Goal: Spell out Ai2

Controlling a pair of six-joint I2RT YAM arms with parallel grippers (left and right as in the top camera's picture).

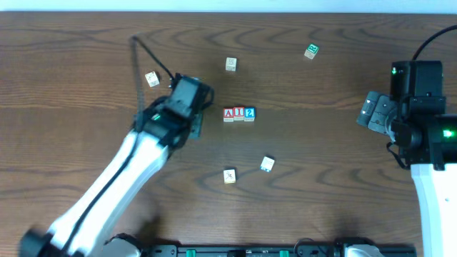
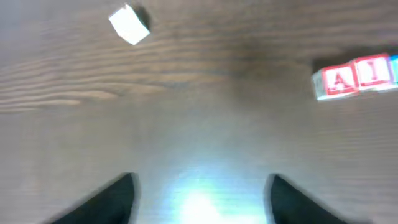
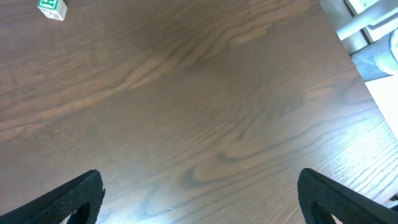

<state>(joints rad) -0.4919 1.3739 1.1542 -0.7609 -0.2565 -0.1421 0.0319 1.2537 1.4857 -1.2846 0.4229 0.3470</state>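
Note:
Three letter blocks stand touching in a row at the table's middle: a red A block (image 1: 228,114), a red I block (image 1: 238,113) and a blue 2 block (image 1: 249,113). The A block (image 2: 334,81) and I block (image 2: 372,71) also show at the right edge of the blurred left wrist view. My left gripper (image 1: 196,123) is open and empty, just left of the row; its fingers (image 2: 199,196) hang over bare wood. My right gripper (image 1: 370,111) is open and empty at the far right, its fingers (image 3: 199,193) over bare table.
Loose blocks lie around: a cream one (image 1: 152,78) at the left, one (image 1: 230,64) behind the row, a green-marked one (image 1: 311,51) at the back right, two (image 1: 267,164) (image 1: 229,175) in front. The table's right edge (image 3: 367,74) shows in the right wrist view.

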